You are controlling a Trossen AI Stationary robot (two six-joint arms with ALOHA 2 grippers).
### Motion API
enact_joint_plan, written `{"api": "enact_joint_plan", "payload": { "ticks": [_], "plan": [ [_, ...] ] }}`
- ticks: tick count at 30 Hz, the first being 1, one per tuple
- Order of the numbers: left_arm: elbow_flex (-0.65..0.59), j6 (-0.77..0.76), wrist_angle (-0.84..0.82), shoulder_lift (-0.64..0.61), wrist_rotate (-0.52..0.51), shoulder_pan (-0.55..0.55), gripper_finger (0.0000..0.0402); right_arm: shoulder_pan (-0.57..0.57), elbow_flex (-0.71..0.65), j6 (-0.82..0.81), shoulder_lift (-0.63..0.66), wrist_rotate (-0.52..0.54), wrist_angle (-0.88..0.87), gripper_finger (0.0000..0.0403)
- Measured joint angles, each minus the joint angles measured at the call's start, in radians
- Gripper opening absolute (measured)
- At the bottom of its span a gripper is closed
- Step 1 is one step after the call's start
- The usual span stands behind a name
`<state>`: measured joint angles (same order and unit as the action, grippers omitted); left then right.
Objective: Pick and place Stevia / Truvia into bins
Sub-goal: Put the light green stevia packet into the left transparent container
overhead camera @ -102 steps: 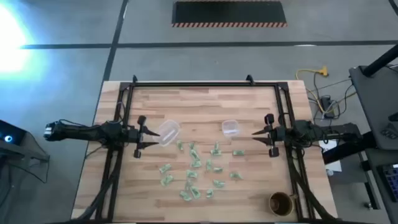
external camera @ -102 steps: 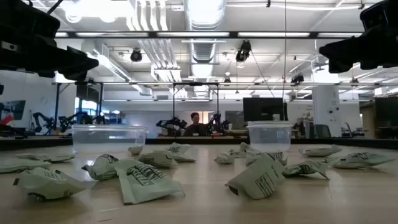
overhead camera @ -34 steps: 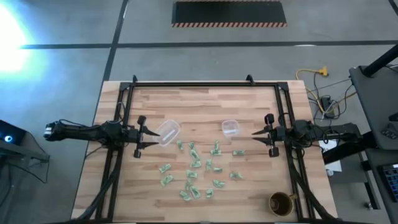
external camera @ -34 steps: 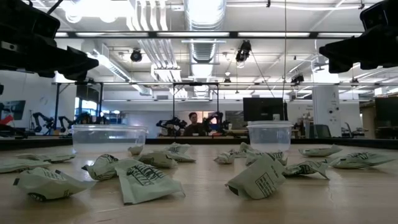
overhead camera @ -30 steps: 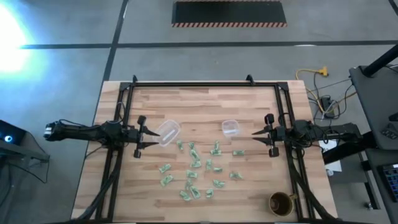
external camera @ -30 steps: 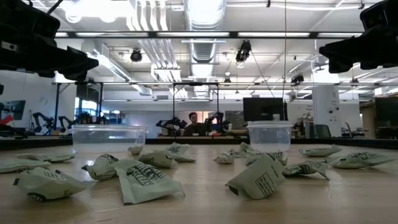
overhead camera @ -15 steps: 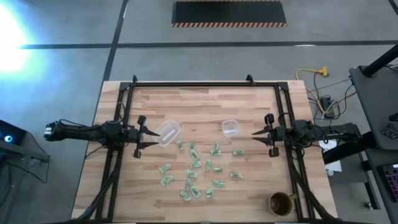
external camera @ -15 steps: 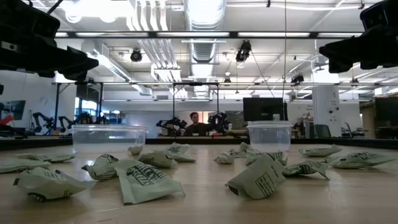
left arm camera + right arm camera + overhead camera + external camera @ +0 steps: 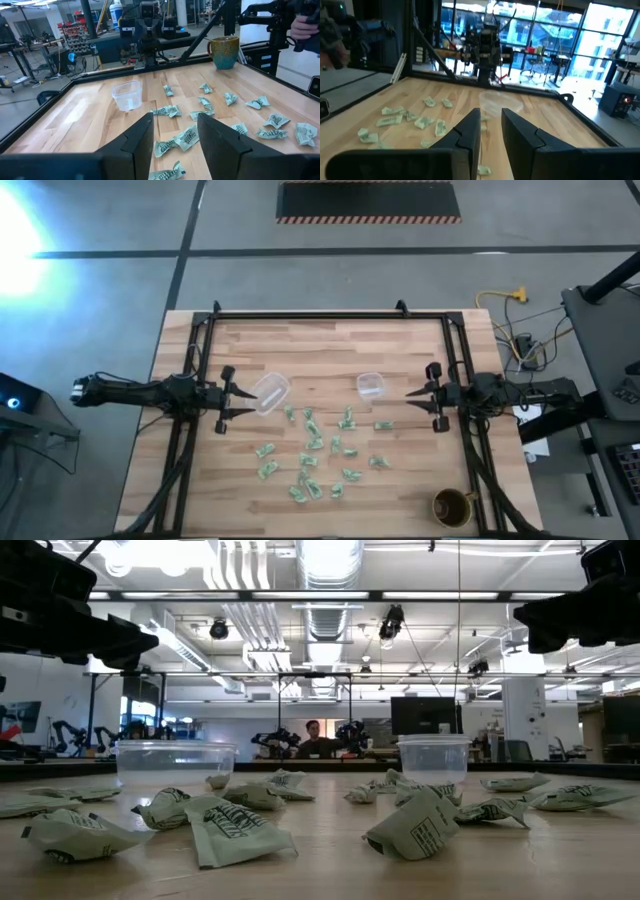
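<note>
Several green-and-white Stevia packets [image 9: 315,452] lie flat and scattered on the wooden table's middle and near part, also seen in the low view as Stevia packets [image 9: 225,825]. The larger clear bin [image 9: 270,392] stands just in front of my left gripper [image 9: 248,393]. The smaller bin [image 9: 371,386] stands left of my right gripper [image 9: 410,393]. Both grippers hover above the table, pointing at each other, open and holding nothing. My left gripper [image 9: 175,135] shows a wide gap, my right gripper [image 9: 491,131] a narrow one.
A round brown cup [image 9: 451,505] stands at the table's near right corner. A black frame [image 9: 330,315] runs along the far edge and both sides. Bare wood [image 9: 330,345] lies beyond the bins. A person [image 9: 314,740] sits far back in the room.
My right gripper has edged up a little in the low view. The packets, the bins and my left gripper stand as before.
</note>
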<state>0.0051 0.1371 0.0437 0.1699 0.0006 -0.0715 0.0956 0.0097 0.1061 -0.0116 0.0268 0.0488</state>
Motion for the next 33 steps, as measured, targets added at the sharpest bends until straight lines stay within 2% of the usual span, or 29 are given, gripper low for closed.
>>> {"api": "enact_joint_plan", "payload": {
  "ticks": [12, 17, 24, 29, 33],
  "plan": [
    [0.000, 0.000, 0.021, 0.000, 0.000, 0.000, 0.0137, 0.000, 0.000, -0.001, 0.000, 0.000, 0.035, 0.0068],
    [0.000, 0.000, 0.152, 0.000, -0.002, 0.000, 0.0137, 0.000, 0.000, 0.002, 0.000, 0.000, 0.038, 0.0068],
    [0.000, 0.001, 0.372, 0.000, -0.067, 0.000, 0.0137, 0.000, 0.000, 0.010, 0.000, 0.002, 0.045, 0.0068],
    [0.000, 0.007, 0.469, -0.001, -0.074, 0.000, 0.0137, 0.000, 0.000, 0.136, -0.001, 0.003, 0.150, 0.0068],
    [0.000, 0.140, 0.652, 0.018, -0.160, 0.000, 0.0137, 0.000, 0.000, 0.338, -0.001, 0.002, 0.270, 0.0068]
  ]
}}
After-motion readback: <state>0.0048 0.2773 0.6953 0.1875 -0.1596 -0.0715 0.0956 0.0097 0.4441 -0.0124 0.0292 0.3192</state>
